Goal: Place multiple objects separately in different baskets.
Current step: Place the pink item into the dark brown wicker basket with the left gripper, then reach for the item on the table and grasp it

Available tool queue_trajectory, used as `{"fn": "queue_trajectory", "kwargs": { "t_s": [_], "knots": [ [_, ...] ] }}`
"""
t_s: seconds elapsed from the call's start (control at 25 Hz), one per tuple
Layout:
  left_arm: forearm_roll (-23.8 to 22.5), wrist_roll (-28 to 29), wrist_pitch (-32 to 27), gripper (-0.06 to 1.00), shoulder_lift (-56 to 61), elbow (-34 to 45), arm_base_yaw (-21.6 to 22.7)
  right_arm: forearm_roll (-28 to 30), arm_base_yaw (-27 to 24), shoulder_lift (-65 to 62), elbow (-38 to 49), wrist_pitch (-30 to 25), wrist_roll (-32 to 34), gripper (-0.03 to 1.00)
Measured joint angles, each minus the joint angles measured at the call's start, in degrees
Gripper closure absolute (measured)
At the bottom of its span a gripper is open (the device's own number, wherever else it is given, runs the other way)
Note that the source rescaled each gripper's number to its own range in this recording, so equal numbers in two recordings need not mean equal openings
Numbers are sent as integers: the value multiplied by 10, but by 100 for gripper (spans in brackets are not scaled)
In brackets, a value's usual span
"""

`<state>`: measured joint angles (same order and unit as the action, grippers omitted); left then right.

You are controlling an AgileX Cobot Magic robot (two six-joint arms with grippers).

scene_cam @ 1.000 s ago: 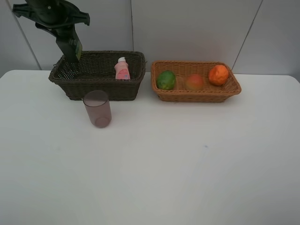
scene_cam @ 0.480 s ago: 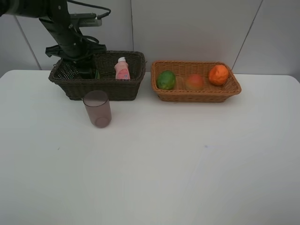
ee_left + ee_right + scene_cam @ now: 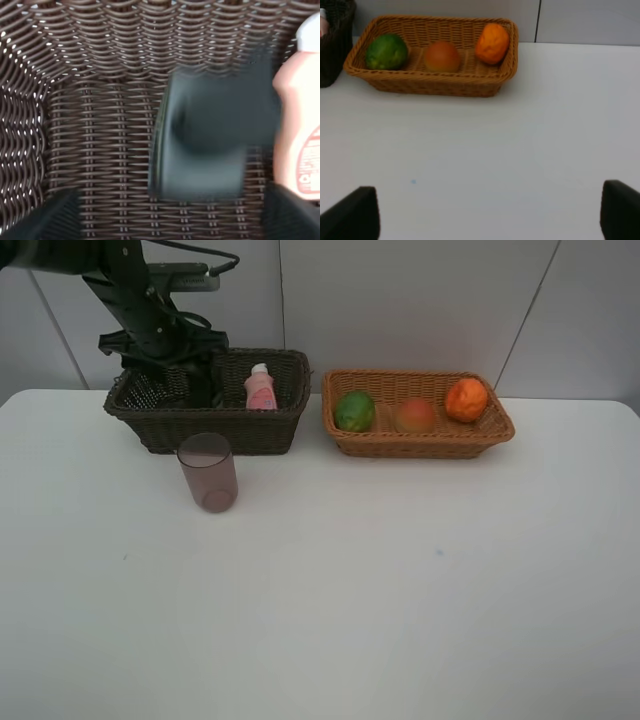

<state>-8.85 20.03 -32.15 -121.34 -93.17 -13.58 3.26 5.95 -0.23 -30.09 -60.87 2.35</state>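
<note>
My left gripper (image 3: 190, 385) reaches down into the dark brown basket (image 3: 210, 430). In the left wrist view its fingertips (image 3: 50, 220) stand wide apart, so the gripper (image 3: 170, 220) is open. Beyond them the dark green pump bottle (image 3: 210, 140) shows blurred against the basket floor (image 3: 100, 100), apart from both fingers. The pink white-capped bottle (image 3: 260, 388) (image 3: 297, 125) stands beside it. In front of that basket a translucent pink cup (image 3: 208, 472) stands on the table. The tan basket (image 3: 420, 445) (image 3: 435, 85) holds the lime (image 3: 354, 411), peach (image 3: 415, 415) and orange (image 3: 466, 399). My right gripper (image 3: 490, 210) is open above bare table.
The white table (image 3: 400, 590) runs wide in front of both baskets. A grey panelled wall (image 3: 420, 300) rises directly behind them. The left arm (image 3: 140, 300) leans in from the upper left over the dark basket's back corner.
The left arm came down from above the basket's left corner into the basket with the green bottle. Its jaws have since spread and the bottle is free. The right side is unchanged.
</note>
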Motion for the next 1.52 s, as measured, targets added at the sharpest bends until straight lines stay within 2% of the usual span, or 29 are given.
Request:
{"fn": "queue_trajectory", "kwargs": {
  "t_s": [0.28,0.56,0.72,1.12,1.32,1.52],
  "knots": [
    [7,0,-22,-6,61,-1,-9,0,0,0,0,0,0,3],
    [17,-26,-154,-6,121,1,-55,0,0,0,0,0,0,3],
    [26,-30,-183,-6,157,44,-77,0,0,0,0,0,0,3],
    [45,-27,-147,-6,246,234,-79,0,0,0,0,0,0,3],
    [45,2,-100,-6,246,281,-79,0,0,0,0,0,0,3],
    [45,36,-67,-6,244,294,-72,0,0,0,0,0,0,3]
  ]
}}
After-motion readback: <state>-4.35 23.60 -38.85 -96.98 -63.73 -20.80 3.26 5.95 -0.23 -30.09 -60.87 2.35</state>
